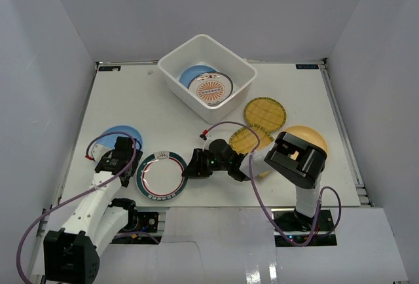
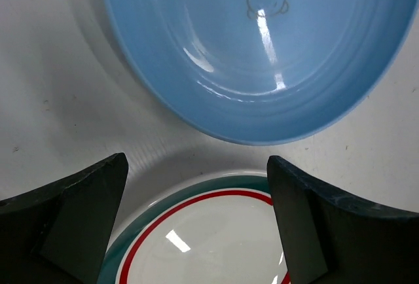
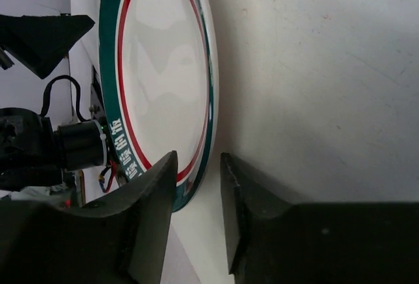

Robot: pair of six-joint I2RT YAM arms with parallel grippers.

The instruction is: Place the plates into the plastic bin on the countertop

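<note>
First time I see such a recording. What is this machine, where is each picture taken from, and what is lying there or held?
Two robot arms are bolted at the near edge of the table, each ending in a two-finger gripper. The overhead picture looks down on both; the other two come from wrist cameras. On the table lie a blue plate, a green-and-red-rimmed plate, two yellow plates and an orange plate, partly hidden. The white bin holds two more plates. The left gripper hovers open over the blue and rimmed plates, holding nothing. The right gripper straddles the rimmed plate's edge, not yet clamped.
</note>
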